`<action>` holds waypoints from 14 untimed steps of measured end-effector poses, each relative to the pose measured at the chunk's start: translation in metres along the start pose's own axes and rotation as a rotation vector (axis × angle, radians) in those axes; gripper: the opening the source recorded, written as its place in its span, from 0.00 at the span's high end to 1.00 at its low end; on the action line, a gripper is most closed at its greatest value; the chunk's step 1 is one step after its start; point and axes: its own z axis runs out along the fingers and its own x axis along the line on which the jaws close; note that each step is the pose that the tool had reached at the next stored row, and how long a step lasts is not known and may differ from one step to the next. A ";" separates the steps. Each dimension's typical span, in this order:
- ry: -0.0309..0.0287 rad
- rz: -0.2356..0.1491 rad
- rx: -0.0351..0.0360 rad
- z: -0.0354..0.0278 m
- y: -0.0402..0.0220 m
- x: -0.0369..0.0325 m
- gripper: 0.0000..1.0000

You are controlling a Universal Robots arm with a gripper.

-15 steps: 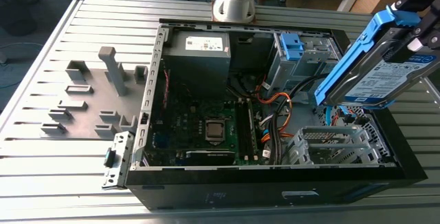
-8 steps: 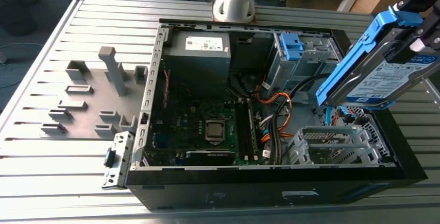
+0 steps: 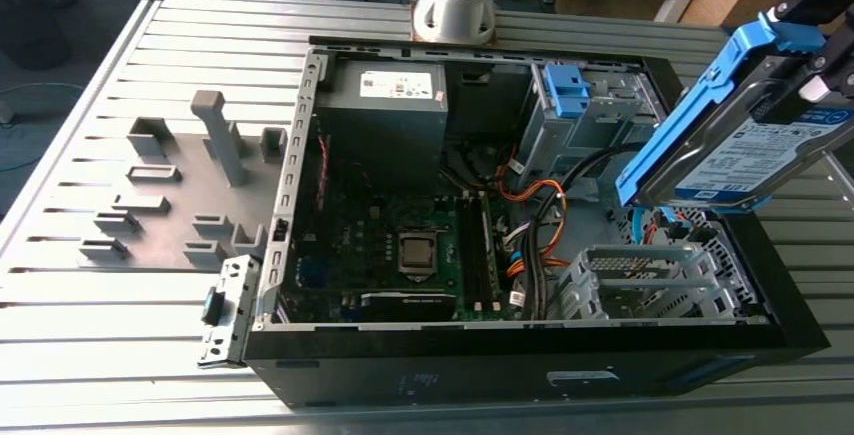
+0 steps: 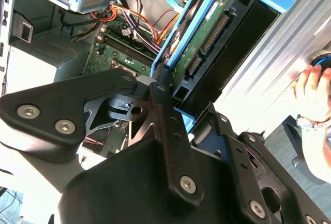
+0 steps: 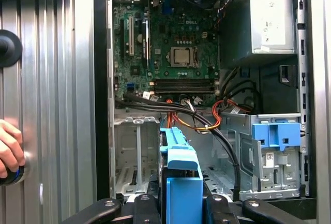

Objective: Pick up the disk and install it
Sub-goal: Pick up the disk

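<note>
The flat rectangular silver-metal disk [image 3: 747, 145], with its white-and-blue label and blue plastic rails along its sides, hangs tilted in the air above the open black computer case [image 3: 534, 355], over the case's side at the exterior view's right. It touches nothing inside the case. The black tool [image 4: 168, 97] is pinching the disk by its flat faces: in the second wrist view a black finger [image 4: 165, 125] lies against the blue rail, and the drive's green circuit board and connector row face the camera. In the first wrist view the disk [image 5: 178, 177] shows end-on, its blue rail between the black fingers.

Below it sit the empty grey metal drive cage [image 3: 641, 280], the green motherboard [image 3: 400, 245] with its bare silver processor, the grey power-supply box [image 3: 387, 105] with a white sticker, and a bare blue plastic bracket [image 3: 567, 90] in the upper bay. Orange and black cables [image 3: 534, 205] run between them. The case rests on a ribbed grey metal table [image 3: 160, 285]. A person's hand [image 5: 10, 146] rests at the table's edge.
</note>
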 end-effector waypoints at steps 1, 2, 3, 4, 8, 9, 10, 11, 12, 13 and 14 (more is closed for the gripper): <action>0.0000 0.000 0.0000 0.0000 -0.0002 0.0000 0.64; -0.0001 0.000 0.0000 0.0000 -0.0005 0.0001 0.64; -0.0001 0.000 0.0000 0.0000 -0.0008 0.0001 0.64; 0.0000 0.000 0.0000 0.0000 -0.0011 0.0001 0.64; -0.0001 0.000 0.0000 0.0000 -0.0022 0.0002 0.64; -0.0001 0.000 0.0000 0.0000 -0.0024 0.0002 0.64; -0.0001 0.000 0.0000 0.0000 -0.0027 0.0003 0.64; -0.0001 0.000 0.0000 -0.0001 -0.0030 0.0002 0.64; -0.0001 0.000 0.0000 -0.0001 -0.0033 0.0003 0.64; -0.0001 0.000 0.0000 0.0000 -0.0037 0.0003 0.64; -0.0001 0.000 0.0000 0.0000 -0.0040 0.0003 0.64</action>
